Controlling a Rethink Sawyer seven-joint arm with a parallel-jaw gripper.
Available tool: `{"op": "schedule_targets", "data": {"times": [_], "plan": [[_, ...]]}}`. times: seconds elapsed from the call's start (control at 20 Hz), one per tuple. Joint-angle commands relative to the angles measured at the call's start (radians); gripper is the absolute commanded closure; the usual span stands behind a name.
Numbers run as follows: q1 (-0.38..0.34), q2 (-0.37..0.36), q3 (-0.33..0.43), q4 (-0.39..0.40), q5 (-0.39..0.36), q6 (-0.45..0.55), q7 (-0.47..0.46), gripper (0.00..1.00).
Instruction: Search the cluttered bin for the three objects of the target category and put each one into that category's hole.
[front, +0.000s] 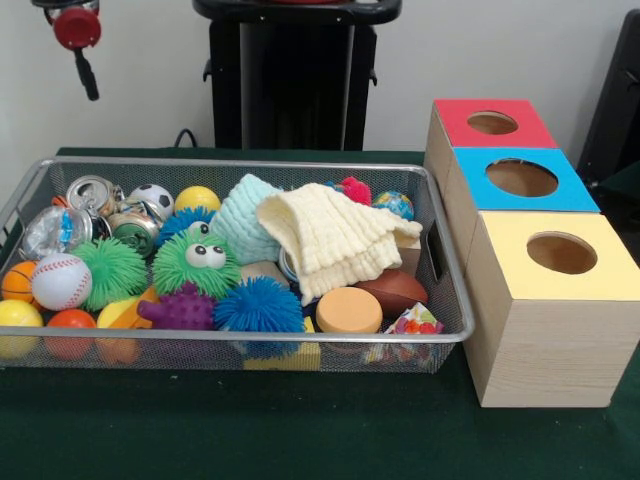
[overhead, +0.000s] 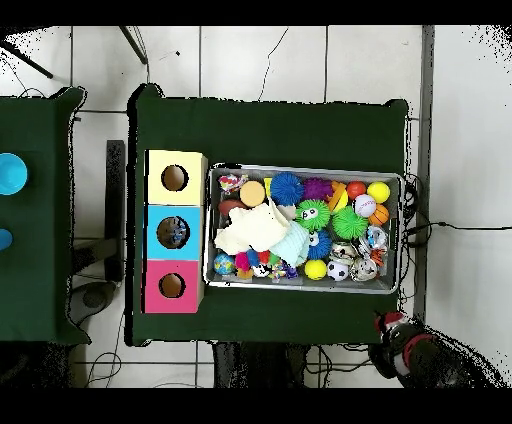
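Nearest me is the bin's (front: 250, 340) mesh front rim, with a baseball (front: 60, 280), a blue spiky ball (front: 258, 305) and an orange disc (front: 348, 308) just behind it. I judge the search already begun: nothing is lifted and the red and yellow holes look unoccupied, but something shows inside the blue one.

What I take for the gripper (front: 77, 30) is drawn back, high and outside the bin, off its corner at the can end – the overhead view puts it (overhead: 400, 340) past that same corner. Whether it is released or clenched I cannot tell; it holds nothing that I can see.

The task line doesn't name the category, so I can't single out the three things. Any still to be found must be somewhere in the bin, and some may be under the cream cloth (front: 335, 240) heaped over the middle.

The relation that matters is this: the bin's long axis runs away from the gripper toward the boxes. Cans (front: 92, 192) and small balls lie closest to it, the cloth beyond them, and the red box (front: 530, 138), blue box (front: 575, 195) and yellow box (front: 560, 300) stand farthest, past the bin's other end – so in my judgement any drop crosses the whole bin.
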Motion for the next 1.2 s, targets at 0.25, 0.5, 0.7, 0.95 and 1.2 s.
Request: {"op": "schedule_targets", "data": {"times": [0.25,0.5,0.7,0.95,1.2], "plan": [[-0.006,0.163,0.048,-0.083,0.025,-0.051,0.076,0.0],[-0.014,0.241,0.068,-0.177,0.013,0.004,0.019,0.0],[-0.014,0.262,0.072,-0.213,0.011,0.034,0.001,0.0],[-0.017,0.29,0.079,-0.244,-0.003,0.025,-0.014,0.0],[-0.001,0.24,0.089,-0.31,-0.118,-0.047,-0.097,0.0]]}}
